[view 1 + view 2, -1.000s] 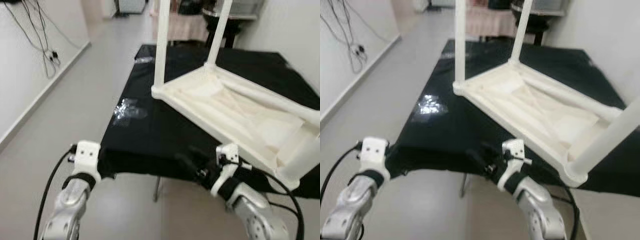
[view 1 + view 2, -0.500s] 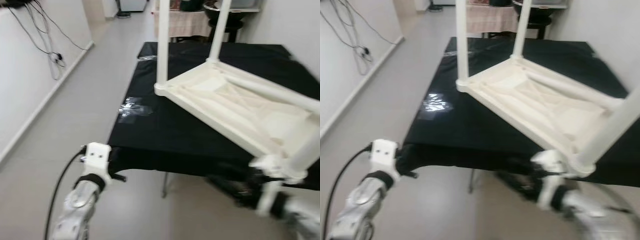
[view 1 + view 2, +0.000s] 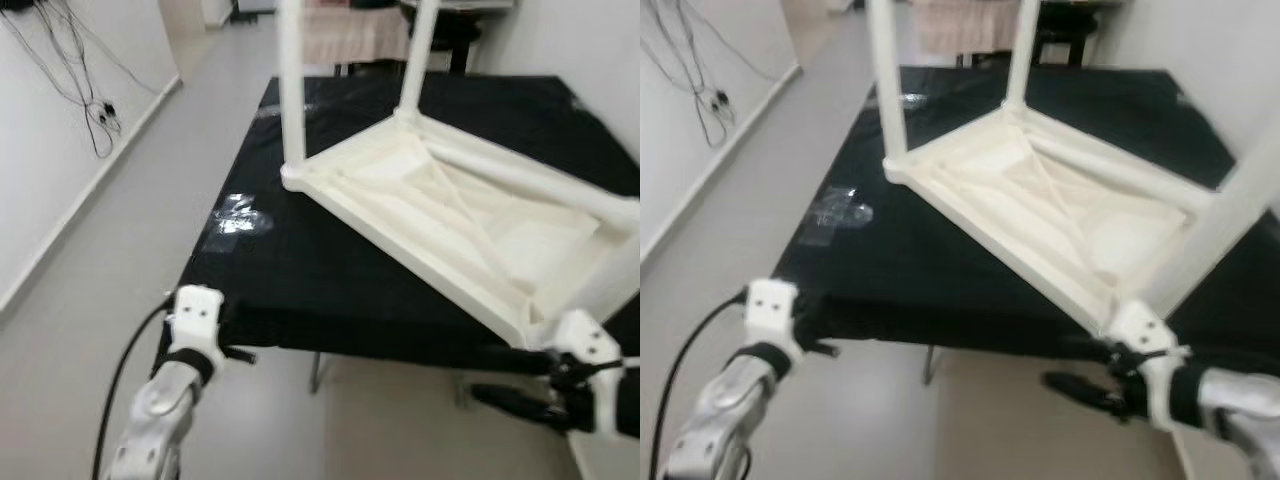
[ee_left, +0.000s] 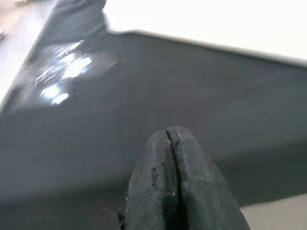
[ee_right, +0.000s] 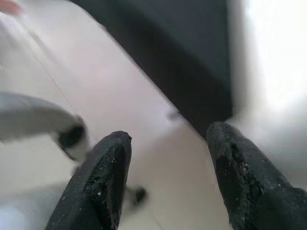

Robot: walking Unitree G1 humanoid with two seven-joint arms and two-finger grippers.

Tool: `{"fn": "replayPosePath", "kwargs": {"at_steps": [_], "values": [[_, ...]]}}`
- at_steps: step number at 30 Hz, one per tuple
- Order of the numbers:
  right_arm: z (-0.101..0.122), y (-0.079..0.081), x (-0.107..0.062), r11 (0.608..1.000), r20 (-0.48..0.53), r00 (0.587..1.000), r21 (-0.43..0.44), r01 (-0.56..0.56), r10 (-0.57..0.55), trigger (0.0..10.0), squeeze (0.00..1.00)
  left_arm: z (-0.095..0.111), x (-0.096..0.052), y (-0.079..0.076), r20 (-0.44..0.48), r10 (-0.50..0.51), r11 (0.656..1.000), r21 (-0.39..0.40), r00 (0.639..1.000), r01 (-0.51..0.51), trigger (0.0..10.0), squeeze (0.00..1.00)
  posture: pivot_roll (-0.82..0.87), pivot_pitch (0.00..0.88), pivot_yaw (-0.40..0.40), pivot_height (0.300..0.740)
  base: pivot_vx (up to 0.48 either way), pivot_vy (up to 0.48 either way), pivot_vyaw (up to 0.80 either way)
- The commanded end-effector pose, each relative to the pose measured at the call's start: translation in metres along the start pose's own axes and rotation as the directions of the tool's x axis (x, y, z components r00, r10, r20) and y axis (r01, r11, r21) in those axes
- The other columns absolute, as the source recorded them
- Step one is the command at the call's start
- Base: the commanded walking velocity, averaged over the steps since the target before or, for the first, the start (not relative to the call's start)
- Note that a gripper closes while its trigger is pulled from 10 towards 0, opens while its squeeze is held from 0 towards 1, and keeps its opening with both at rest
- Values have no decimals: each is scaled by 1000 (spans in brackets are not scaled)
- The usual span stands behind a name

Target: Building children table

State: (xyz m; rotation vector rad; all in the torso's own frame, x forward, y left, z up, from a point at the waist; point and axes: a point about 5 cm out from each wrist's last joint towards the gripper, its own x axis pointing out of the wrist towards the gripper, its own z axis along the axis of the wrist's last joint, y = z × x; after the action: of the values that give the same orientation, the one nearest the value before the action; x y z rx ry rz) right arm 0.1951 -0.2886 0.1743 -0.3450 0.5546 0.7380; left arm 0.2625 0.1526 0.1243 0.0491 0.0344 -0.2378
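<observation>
Jaws of left gripper (image 4: 168, 158) pressed together, empty, held at worktop (image 3: 300, 270) near edge. Jaws of right gripper (image 5: 168, 158) spread, empty, below near corner of children table (image 3: 450, 220). Children table laid upside down on black-covered worktop, three legs seen fitted, fourth lying loose across underside; fitting it and flipping upright left.

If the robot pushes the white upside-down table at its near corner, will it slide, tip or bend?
The white table lies top-down on the black cloth, so it would probably slide, not tip. The cloth may drag and wrinkle with it. Its frame looks rigid, like moulded plastic, so it is likely light. The upright legs could work as levers if pushed high.
</observation>
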Motion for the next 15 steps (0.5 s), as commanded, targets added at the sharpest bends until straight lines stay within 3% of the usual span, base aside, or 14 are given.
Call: {"fn": "replayPosePath", "kwargs": {"at_steps": [1,6,10,15], "values": [[-3,-8,-4,999,-39,998,-12,45,-45,10000,0,-3,-3,4,-14,8,1000,-2,1000,-8,10000,0,-31,123,4,740,0,-465,0],[-2,-15,-14,998,-72,996,-11,60,-60,10000,0,-2,-2,4,-9,8,1000,1,1000,-8,10000,0,-26,122,1,740,0,-464,0],[-1,-17,-26,999,-113,993,-29,27,-31,10000,0,-1,-2,3,0,-5,1000,-17,1000,5,10000,0,-27,121,1,740,0,0,0],[-1,-15,-26,1000,-122,993,-25,-6,3,10000,0,-2,-2,1,-4,-13,1000,-21,1000,13,10000,0,-27,120,2,740,0,0,0]]}}
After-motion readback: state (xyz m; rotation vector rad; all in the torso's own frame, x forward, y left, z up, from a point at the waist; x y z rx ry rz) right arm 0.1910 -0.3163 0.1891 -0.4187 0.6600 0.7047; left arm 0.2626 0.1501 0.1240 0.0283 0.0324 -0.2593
